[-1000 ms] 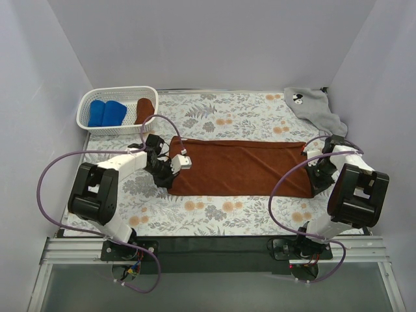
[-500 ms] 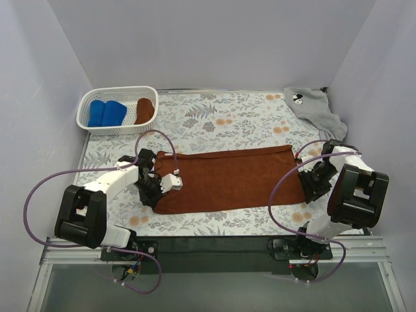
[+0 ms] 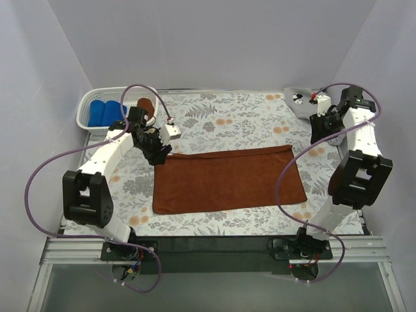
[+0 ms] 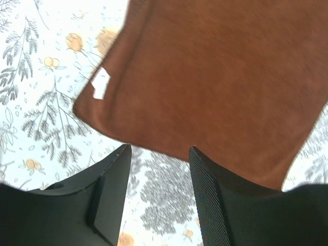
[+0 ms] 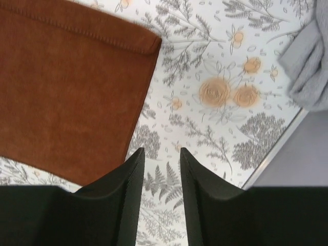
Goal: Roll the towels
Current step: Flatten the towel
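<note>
A rust-brown towel [image 3: 227, 179] lies flat and spread out in the middle of the table; the left wrist view shows it [image 4: 220, 77] with a white tag [image 4: 101, 83] near one corner. My left gripper [image 3: 156, 151] hovers over the towel's far left corner, open [image 4: 160, 154], nothing between its fingers. Farther right, my right gripper [image 3: 320, 133] hangs beyond the towel's far right corner, open [image 5: 162, 154] and empty. A light grey towel [image 3: 296, 97] lies crumpled at the far right, partly hidden by the right arm, and shows at the edge of the right wrist view [image 5: 310, 72].
A white perforated basket [image 3: 86, 107] stands at the far left. It holds two rolled blue towels [image 3: 104, 112] and a rolled brown one [image 3: 146, 106]. Purple cables loop off both arms. Walls close the table on three sides.
Both grippers opened and let go of the brown towel's ends. The arms rose and swung toward the far side. The towel now lies flat, a little nearer than before.
</note>
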You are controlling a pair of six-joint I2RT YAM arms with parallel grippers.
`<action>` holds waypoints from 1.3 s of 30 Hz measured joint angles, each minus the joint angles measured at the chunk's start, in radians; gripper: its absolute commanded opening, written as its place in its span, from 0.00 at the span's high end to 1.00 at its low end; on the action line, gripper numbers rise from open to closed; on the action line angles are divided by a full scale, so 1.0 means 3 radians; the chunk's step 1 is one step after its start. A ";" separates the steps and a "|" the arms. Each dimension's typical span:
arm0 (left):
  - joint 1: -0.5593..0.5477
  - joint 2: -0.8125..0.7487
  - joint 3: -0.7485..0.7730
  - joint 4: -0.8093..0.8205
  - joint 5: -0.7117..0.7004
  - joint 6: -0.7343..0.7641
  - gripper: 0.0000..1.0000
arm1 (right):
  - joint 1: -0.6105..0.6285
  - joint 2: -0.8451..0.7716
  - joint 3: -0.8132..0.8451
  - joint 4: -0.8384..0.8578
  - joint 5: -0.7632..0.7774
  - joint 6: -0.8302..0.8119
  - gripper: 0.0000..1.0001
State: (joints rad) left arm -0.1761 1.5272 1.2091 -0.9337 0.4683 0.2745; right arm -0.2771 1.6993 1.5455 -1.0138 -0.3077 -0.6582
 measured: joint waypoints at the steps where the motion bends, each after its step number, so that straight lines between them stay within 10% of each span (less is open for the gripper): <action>1: 0.0010 0.0067 0.0038 0.0038 0.0010 -0.0039 0.55 | 0.0022 0.0118 0.0107 0.0027 -0.0020 0.0041 0.68; 20: 0.0052 0.1169 0.0539 0.0649 -0.0125 -0.0623 0.62 | 0.1080 0.0752 -0.0209 0.0945 0.0718 0.0203 0.66; 39: 0.0053 0.1387 0.0683 0.0675 -0.0380 -0.0680 0.57 | 0.1195 0.0734 -0.0614 0.1504 0.1471 -0.0623 0.63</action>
State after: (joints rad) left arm -0.1600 1.9434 1.4139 -0.7311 0.3542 0.0704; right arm 0.0814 1.9194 1.3613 -0.5625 0.1337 -0.8452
